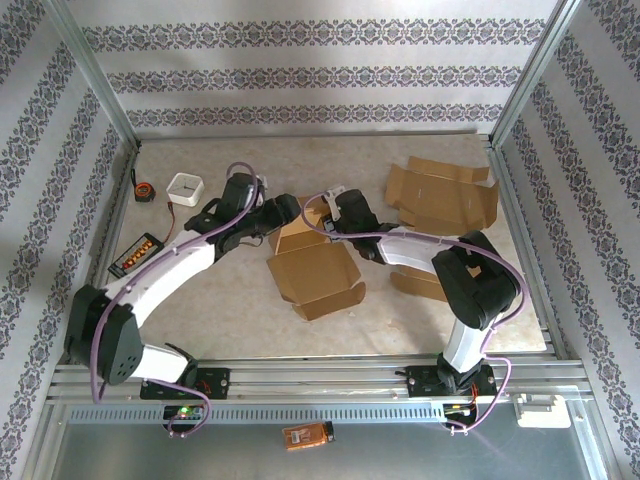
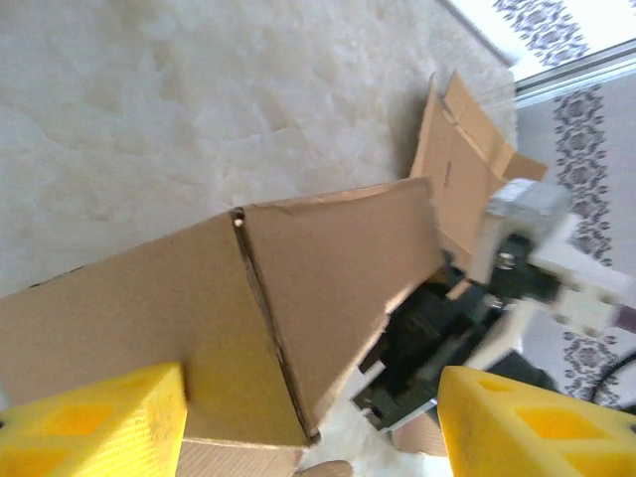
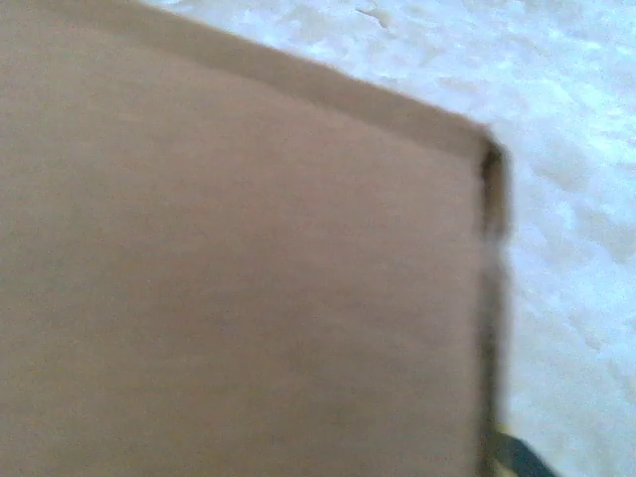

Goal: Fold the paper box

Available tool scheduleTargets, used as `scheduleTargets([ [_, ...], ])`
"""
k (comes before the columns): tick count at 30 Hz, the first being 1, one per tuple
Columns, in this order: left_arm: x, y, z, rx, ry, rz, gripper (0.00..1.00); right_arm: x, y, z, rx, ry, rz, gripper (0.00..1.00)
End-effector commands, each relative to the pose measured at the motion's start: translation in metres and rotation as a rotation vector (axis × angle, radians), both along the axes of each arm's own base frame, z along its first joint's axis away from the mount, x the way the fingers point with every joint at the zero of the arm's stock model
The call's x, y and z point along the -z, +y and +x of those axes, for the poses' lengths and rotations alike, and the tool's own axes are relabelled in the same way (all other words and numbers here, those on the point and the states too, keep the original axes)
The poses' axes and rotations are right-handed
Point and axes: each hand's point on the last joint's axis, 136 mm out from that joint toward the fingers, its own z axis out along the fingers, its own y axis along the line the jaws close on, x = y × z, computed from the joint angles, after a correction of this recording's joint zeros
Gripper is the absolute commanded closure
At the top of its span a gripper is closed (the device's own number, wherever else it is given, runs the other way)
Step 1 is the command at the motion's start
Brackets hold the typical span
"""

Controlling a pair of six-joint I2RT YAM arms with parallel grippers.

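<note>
The brown paper box (image 1: 312, 268) lies partly folded at the table's middle, its flaps spread and its far wall raised. My left gripper (image 1: 287, 212) reaches that far wall from the left. In the left wrist view its yellow fingers (image 2: 94, 422) stand wide apart, open, with the creased box panel (image 2: 298, 288) running between them from the left one. My right gripper (image 1: 336, 214) meets the same wall from the right, and its white and black head (image 2: 522, 253) is seen beyond the panel. A cardboard face (image 3: 248, 268) presses close against the right wrist camera and hides those fingers.
A second flat cardboard blank (image 1: 442, 195) lies at the back right, and another piece (image 1: 418, 283) lies under the right arm. At the back left sit a tape measure (image 1: 145, 190), a white square box (image 1: 185, 187) and a black remote-like device (image 1: 135, 255).
</note>
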Motion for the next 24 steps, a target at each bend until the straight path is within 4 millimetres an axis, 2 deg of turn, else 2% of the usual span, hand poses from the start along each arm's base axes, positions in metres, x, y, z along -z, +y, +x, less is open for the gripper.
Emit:
scheduleTargets([
  [1,-0.03,0.011,-0.006,-0.044,-0.067,-0.062,0.33,0.021,0.011,-0.018,-0.04,0.047,-0.002,0.86],
  [4,-0.031,0.024,-0.012,-0.089,-0.068,-0.075,0.31,0.018,0.008,-0.023,-0.044,0.042,-0.001,0.95],
  [8,-0.019,0.035,-0.016,-0.106,-0.015,-0.083,0.26,0.008,0.007,-0.041,-0.101,0.057,-0.006,0.95],
  [10,-0.019,0.038,-0.018,-0.101,-0.008,-0.093,0.26,-0.005,0.005,-0.053,-0.152,0.069,-0.028,0.96],
  [14,-0.026,0.052,-0.027,-0.123,-0.033,-0.065,0.26,-0.042,-0.017,-0.082,-0.302,0.079,-0.163,0.94],
  [17,-0.034,0.064,-0.034,-0.136,-0.054,-0.041,0.25,-0.078,-0.038,-0.109,-0.504,0.085,-0.338,0.95],
  [19,-0.036,0.071,-0.038,-0.146,-0.063,-0.03,0.26,-0.098,-0.058,-0.118,-0.599,0.113,-0.505,0.94],
  [21,-0.038,0.077,-0.042,-0.158,-0.075,-0.026,0.26,-0.106,-0.08,-0.123,-0.693,0.17,-0.737,0.89],
  [23,-0.037,0.082,-0.045,-0.174,-0.085,-0.02,0.26,-0.108,-0.094,-0.12,-0.778,0.213,-0.969,0.87],
  [24,-0.038,0.085,-0.046,-0.185,-0.091,-0.02,0.26,-0.106,-0.093,-0.115,-0.81,0.227,-1.04,0.87],
])
